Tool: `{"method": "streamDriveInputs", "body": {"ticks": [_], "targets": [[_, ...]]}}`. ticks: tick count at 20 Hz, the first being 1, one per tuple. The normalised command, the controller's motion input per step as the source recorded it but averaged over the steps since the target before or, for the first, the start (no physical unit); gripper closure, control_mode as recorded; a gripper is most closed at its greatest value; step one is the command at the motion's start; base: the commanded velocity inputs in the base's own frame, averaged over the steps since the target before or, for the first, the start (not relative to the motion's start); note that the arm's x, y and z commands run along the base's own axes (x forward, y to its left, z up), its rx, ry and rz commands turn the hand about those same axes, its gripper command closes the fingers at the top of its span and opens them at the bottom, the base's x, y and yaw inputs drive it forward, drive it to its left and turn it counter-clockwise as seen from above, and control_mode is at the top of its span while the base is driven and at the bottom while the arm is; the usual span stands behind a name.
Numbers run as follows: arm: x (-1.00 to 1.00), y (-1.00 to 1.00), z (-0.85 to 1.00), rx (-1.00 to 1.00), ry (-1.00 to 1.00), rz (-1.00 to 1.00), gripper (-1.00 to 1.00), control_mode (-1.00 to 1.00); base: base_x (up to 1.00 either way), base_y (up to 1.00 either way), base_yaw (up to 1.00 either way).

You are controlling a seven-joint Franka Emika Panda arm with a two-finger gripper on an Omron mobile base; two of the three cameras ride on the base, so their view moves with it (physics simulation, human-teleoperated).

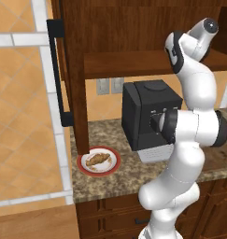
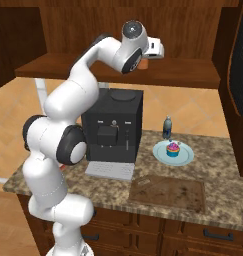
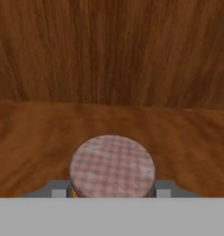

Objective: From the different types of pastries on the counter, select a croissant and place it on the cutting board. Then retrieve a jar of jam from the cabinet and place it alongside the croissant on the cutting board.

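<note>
arm up inside open cabinet point(image 1: 73, 70), gripper point(image 3: 112, 192) at jar of jam point(image 3: 112, 167) on cabinet shelf, fingers point(image 3: 163, 189) tight against both sides of jar, pinching it. below cabinet: croissant point(image 1: 98, 159) on red-rimmed plate point(image 1: 113, 166), counter point(image 2: 223, 165) holding cutting board point(image 2: 168, 193), bare. cupcake point(image 2: 173, 148) on blue plate point(image 2: 185, 156) beyond board, coffee machine point(image 2: 113, 130) beside.

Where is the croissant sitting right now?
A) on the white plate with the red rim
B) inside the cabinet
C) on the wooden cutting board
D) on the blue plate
A: the croissant lies on the red-rimmed plate, while the cutting board is bare.
</note>
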Motion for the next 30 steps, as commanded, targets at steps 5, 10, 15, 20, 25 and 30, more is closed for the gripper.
{"method": "streamDriveInputs", "body": {"ticks": [5,10,15,20,25,30], "targets": [[-0.58,-0.26,0.00,0.00,-0.05,-0.06,1.00,-1.00,0.00,0.00,0.00],[-0.36,-0.04,0.00,0.00,-0.09,0.00,1.00,-1.00,0.00,0.00,0.00],[-0.55,-0.24,0.28,0.00,-0.02,-0.02,1.00,-1.00,0.00,0.00,0.00],[-0.48,-0.46,0.72,0.00,0.00,-0.01,1.00,-1.00,0.00,0.00,0.00],[-0.85,-0.33,0.27,0.00,0.00,-0.04,1.00,-1.00,0.00,0.00,0.00],[-1.00,-0.01,-0.02,0.00,0.00,-0.08,1.00,-1.00,0.00,0.00,0.00]]}}
